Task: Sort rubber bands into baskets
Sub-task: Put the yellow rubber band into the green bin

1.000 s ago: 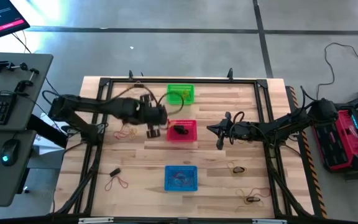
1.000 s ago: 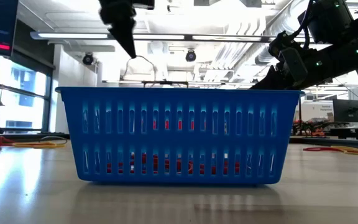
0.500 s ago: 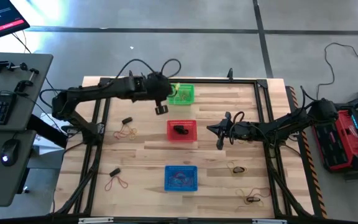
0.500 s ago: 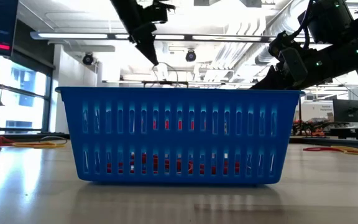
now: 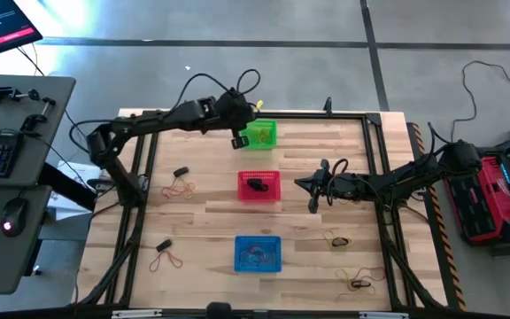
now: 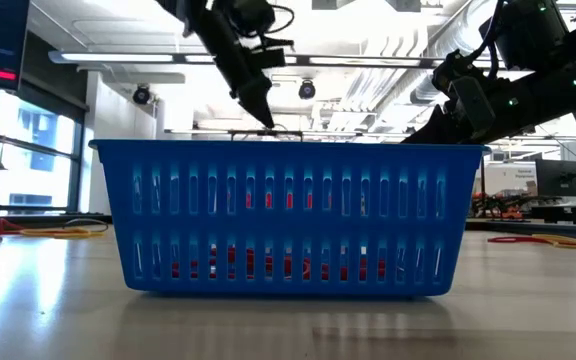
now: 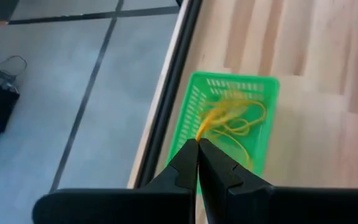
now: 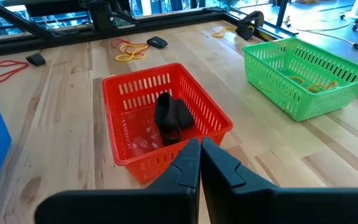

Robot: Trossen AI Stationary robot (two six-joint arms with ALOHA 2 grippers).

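Rubber bands [image 5: 177, 189] lie partly sorted — some in the green basket [image 5: 264, 135] at frame top-centre under the left end effector [image 5: 237, 142], clamped on a yellow band [image 7: 211, 119], others loose on the bench [image 5: 308, 230] — right end effector [image 5: 312, 193] closed, idle.

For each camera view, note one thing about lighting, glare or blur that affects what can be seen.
High view: even light, bands show only as small specks. Low view: bright ceiling lights behind, so the left gripper reads as a silhouette above the blue basket. Left wrist view: the yellow band at the fingertips is smeared over the green basket. Right wrist view: sharp; red basket clear.
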